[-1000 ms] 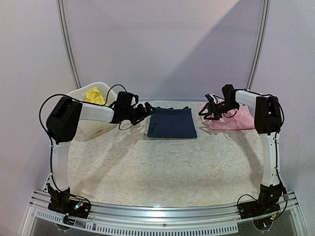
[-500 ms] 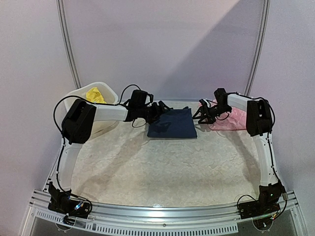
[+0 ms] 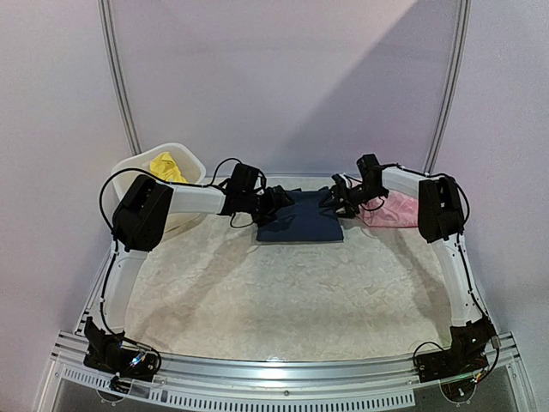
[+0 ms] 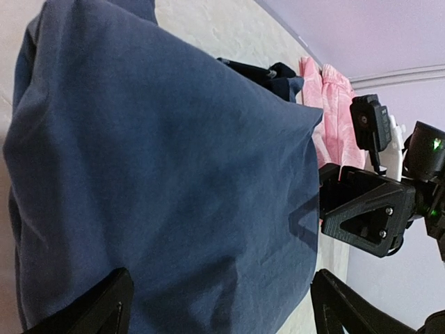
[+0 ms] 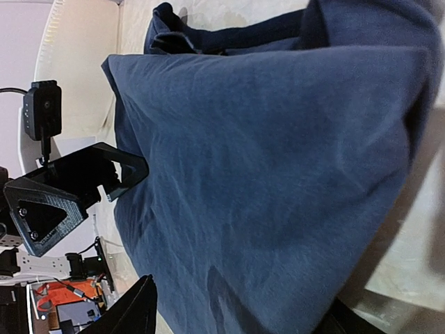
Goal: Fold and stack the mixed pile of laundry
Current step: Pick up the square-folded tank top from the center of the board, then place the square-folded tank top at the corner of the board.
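Observation:
The navy top (image 3: 300, 220) lies folded flat at the back middle of the table. My left gripper (image 3: 278, 202) hovers over its left edge, open. In the left wrist view the navy cloth (image 4: 160, 160) fills the frame between the spread fingers (image 4: 97, 309). My right gripper (image 3: 337, 199) stands open over the top's right edge, and the navy cloth (image 5: 264, 153) spans between its fingers (image 5: 128, 313). The pink piece (image 3: 396, 211) lies flat just right of the top. The yellow piece (image 3: 165, 166) sits in the tub.
A white plastic tub (image 3: 184, 156) stands at the back left corner. The two grippers face each other closely across the top: the right one (image 4: 361, 209) shows in the left wrist view, the left one (image 5: 69, 188) in the right wrist view.
Both arms moved inward to the navy top: the left from beside the tub to its left edge, the right from over the pink piece to its right edge. The left jaws narrowed slightly.

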Tool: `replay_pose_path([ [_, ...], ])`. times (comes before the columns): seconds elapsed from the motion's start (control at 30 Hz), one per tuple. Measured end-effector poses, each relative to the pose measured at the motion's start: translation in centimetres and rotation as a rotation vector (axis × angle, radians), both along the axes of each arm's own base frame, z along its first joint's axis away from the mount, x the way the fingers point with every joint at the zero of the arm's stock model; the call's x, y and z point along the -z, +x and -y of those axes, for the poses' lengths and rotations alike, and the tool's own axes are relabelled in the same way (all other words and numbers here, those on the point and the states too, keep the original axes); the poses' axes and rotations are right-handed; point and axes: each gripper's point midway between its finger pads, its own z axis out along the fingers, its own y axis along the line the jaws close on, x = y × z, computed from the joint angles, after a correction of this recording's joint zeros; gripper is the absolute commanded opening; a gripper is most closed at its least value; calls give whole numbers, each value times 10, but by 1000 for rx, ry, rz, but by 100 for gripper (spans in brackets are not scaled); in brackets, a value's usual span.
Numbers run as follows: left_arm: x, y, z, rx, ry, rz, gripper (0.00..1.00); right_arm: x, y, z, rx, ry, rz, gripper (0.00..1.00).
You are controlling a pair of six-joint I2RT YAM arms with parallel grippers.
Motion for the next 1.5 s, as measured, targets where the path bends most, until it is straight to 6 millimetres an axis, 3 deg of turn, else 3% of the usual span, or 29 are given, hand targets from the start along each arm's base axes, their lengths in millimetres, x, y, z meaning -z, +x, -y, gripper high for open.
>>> replay_pose_path([
  [0.17,1,0,0,0,-5,-8,90,-2,0,-7,6,44,-28,64],
  [0.4,3,0,0,5,-13,-12,90,2,0,-16,4,112,-63,49],
  [0.47,3,0,0,6,-13,-13,90,4,-1,-20,-1,122,-74,39],
  [0.63,3,-1,0,8,-14,-14,91,13,-5,-28,-6,85,-86,2],
  [0.67,2,-1,0,8,-14,-13,91,15,-4,-26,0,54,-80,0],
  [0.93,-14,-22,-13,32,22,-13,93,14,-4,-4,-22,-96,-4,0],
  [1.23,-84,-50,-32,51,7,74,93,-35,13,54,25,-224,119,0],
  [1.33,-88,-57,-36,56,10,79,93,-53,17,67,38,-253,163,0],
  [1.5,-74,-66,-40,65,29,52,93,-70,22,86,48,-311,205,0],
])
